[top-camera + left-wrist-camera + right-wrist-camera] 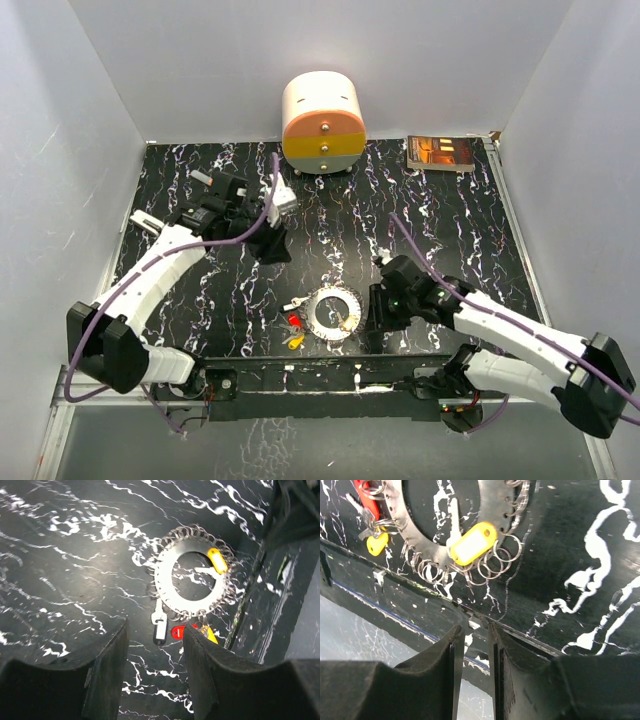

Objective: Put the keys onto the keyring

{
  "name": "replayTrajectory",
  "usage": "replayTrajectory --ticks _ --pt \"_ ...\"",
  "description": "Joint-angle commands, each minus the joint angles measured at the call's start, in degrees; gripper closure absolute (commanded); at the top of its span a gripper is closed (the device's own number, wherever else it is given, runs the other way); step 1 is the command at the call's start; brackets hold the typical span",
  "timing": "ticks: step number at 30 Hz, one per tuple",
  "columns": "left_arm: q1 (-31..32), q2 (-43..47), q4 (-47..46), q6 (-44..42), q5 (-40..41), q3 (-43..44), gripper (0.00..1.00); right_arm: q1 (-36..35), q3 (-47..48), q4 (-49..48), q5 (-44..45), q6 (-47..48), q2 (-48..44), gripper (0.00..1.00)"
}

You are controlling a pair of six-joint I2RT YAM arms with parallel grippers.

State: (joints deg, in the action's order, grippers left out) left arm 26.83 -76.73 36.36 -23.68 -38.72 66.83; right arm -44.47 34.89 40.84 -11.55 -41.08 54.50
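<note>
Keyring [333,311] lower centre of worktop [450,220], keys [294,322] at its left rim. Left gripper [154,670] released, empty; right gripper [476,680] nearly clenched, empty. Next: grasp loose key.

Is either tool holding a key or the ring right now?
No. The left tool is open and empty; the right tool is nearly closed on nothing, near the silvery metal keyring.

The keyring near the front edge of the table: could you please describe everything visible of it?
The keyring is a flat, silvery metal disc with a wide open centre, its rim hung with many small wire split rings. It lies flat on the black marbled table. A yellow-tagged key rests across it; red and yellow tags sit at its edge. No claw touches it.
</note>
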Motion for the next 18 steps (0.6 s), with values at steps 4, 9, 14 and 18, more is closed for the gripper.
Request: replayTrajectory --ticks 4,9,14,18 --pt "-4.53 2.77 -5.67 7.9 -0.74 0.62 0.53 -4.9 7.34 -9.26 3.35 3.48 8.73 0.68" --pt "-5.9 5.02 -10.2 12.41 -3.34 -5.44 0.49 -4.92 6.92 -12.88 4.05 6.47 14.06 0.68" --pt "-8.79 6.76 -13.03 15.03 -5.54 -9.79 0.48 -4.86 6.82 -13.85 4.0 7.79 18.12 0.69" --pt "-10.72 6.81 -11.96 14.82 -6.71 -9.77 0.48 -4.97 9.92 -12.39 3.2 11.04 23.27 0.69"
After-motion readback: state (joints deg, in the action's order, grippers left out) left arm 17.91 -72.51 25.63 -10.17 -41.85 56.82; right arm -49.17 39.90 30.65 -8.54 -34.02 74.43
